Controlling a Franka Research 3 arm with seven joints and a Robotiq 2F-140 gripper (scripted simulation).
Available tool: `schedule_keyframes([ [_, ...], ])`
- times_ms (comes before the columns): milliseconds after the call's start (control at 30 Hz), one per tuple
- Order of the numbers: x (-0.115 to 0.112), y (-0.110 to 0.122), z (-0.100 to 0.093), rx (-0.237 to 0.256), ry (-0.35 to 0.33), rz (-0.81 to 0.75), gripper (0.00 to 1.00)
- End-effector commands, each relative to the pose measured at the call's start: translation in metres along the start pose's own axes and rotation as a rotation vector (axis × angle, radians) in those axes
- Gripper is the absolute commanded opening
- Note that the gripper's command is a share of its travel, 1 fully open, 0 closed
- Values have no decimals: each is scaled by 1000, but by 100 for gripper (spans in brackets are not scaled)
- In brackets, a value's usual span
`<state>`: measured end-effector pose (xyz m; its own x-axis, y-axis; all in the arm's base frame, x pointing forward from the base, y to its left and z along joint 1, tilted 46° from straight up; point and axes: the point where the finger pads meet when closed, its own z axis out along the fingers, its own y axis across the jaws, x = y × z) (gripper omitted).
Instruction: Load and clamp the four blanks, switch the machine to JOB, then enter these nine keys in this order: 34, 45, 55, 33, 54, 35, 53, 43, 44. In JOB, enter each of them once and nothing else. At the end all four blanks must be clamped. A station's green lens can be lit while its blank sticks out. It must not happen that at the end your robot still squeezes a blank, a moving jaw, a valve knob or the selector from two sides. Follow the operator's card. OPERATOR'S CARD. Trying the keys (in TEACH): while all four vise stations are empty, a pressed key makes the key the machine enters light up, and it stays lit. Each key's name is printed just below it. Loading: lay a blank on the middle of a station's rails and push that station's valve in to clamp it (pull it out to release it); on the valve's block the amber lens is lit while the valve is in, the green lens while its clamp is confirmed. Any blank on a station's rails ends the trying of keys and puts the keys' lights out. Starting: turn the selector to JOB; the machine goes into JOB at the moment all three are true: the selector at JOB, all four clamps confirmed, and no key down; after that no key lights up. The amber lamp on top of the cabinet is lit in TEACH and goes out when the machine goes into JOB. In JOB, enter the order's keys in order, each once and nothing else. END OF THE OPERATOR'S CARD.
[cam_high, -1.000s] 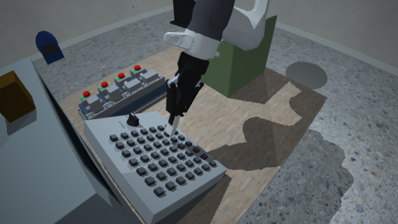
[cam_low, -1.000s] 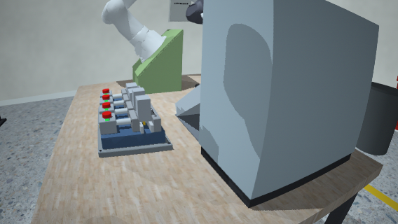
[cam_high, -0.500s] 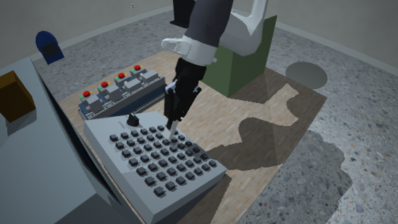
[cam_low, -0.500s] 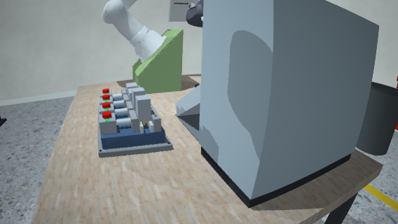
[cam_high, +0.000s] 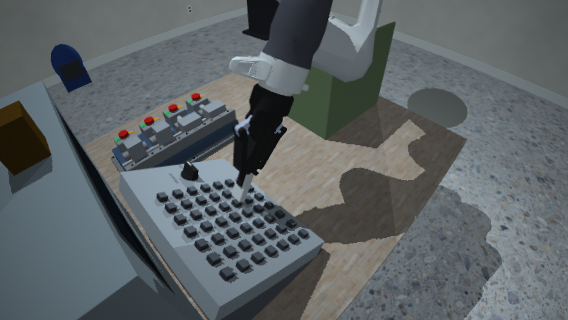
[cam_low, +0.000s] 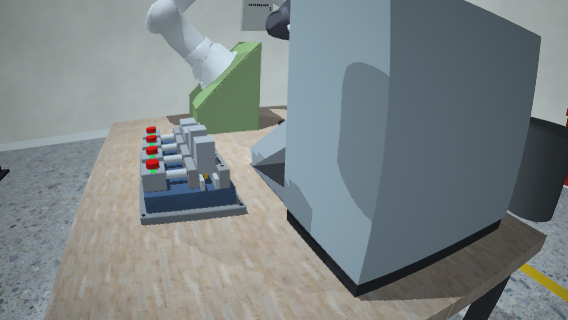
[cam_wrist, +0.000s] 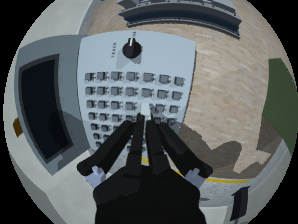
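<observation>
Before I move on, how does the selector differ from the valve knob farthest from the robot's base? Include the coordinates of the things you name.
The selector (cam_high: 190, 171) (cam_wrist: 131, 49) is black; the valve knob (cam_high: 123, 134) (cam_low: 152, 163) is red. The selector carries a white pointer mark, while the valve knob's cap looks plain. The selector sits on the keypad panel, the valve knob on its valve block. Neither touches the gripper (cam_high: 243, 181) (cam_wrist: 144, 108).

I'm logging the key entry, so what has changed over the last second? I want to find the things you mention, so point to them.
The gripper (cam_high: 243, 195) (cam_wrist: 144, 108) has come down and slightly over, its pale tip now lower at the keys (cam_high: 232, 233) (cam_wrist: 116, 91). Nothing was visibly taken hold of or let go; the gripper stayed shut. The selector (cam_high: 189, 172) (cam_wrist: 131, 49) and the red valve knobs (cam_high: 173, 108) (cam_low: 152, 164) look as they were.
</observation>
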<state>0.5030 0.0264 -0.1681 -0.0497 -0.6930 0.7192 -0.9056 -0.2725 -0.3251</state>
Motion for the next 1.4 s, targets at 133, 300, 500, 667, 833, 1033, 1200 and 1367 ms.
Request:
schedule_keyframes([
  [133, -1, 0, 0, 2, -2, -7, 0],
  [300, -1, 0, 0, 2, -2, -7, 0],
  [500, -1, 0, 1, 2, -2, -7, 0],
  [667, -1, 0, 3, 2, -2, -7, 0],
  [833, -1, 0, 5, 2, -2, -7, 0],
  [1033, -1, 0, 9, 2, -2, -7, 0],
  [1200, -1, 0, 11, 2, -2, -7, 0],
  [1367, -1, 0, 13, 2, -2, -7, 0],
])
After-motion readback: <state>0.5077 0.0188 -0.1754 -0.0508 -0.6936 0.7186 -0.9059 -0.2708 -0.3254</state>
